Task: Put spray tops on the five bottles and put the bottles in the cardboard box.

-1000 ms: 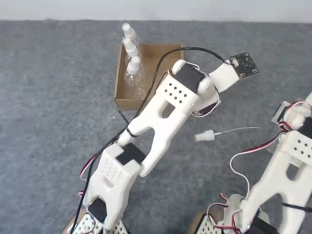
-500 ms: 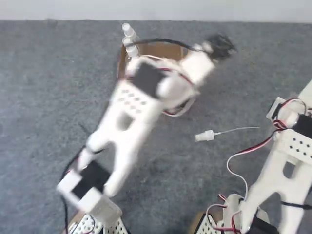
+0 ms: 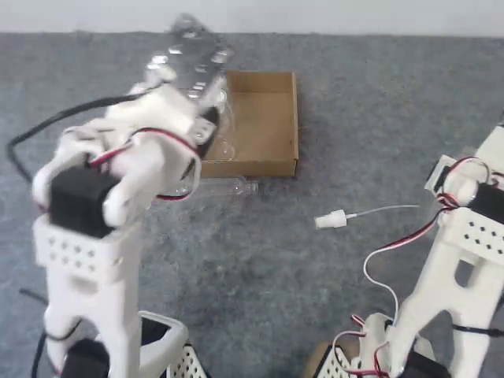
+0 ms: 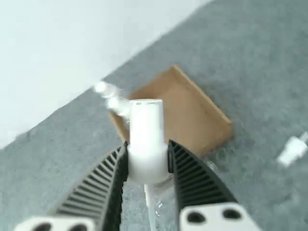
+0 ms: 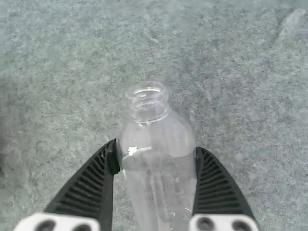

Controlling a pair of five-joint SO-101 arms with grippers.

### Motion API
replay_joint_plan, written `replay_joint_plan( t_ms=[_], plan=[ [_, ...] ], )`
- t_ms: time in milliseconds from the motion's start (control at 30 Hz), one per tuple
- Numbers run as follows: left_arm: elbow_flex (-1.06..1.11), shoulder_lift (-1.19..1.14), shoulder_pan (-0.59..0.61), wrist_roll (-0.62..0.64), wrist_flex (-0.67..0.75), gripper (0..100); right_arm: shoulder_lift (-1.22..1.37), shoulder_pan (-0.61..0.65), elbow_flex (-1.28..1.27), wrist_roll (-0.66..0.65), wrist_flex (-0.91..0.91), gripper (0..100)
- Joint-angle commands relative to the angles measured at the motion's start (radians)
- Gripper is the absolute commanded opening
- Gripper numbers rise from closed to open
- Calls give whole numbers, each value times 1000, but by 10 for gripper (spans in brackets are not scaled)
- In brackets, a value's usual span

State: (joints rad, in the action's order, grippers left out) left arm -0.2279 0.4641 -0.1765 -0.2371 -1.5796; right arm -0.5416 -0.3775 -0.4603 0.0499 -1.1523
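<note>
My left gripper (image 4: pixel 147 153) is shut on a white spray top (image 4: pixel 146 137), whose thin tube hangs down between the fingers. It is held above the carpet near the cardboard box (image 4: pixel 192 113). Three capped bottles (image 4: pixel 109 96) stand at the box's far corner. My right gripper (image 5: pixel 155 155) is shut on a clear, topless bottle (image 5: pixel 155 139), open neck up. In the high view the left arm (image 3: pixel 126 173) rises at the left beside the box (image 3: pixel 260 118), and the right arm (image 3: pixel 472 236) stands at the right edge. Another topless bottle (image 3: pixel 224 187) lies in front of the box.
A loose white spray top (image 3: pixel 331 220) with a long thin tube lies on the grey carpet between the arms, also seen as the loose spray top (image 4: pixel 293 150). The right half of the box is bare cardboard. Red and white wires loop by the right arm.
The left arm has swung fast from over the box's right side to its left, uncovering the box and the bottle lying in front. The right arm has barely moved.
</note>
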Motion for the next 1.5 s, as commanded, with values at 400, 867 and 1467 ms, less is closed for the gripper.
replay_joint_plan(
  t_ms=[400,867,1467],
  plan=[
    [441,376,106,239,313,13,-50,203,6,0,-22,69],
    [905,709,104,483,600,13,-68,312,2,-2,-24,69],
    [1158,990,215,666,729,13,-303,567,-244,-141,73,69]
  ],
)
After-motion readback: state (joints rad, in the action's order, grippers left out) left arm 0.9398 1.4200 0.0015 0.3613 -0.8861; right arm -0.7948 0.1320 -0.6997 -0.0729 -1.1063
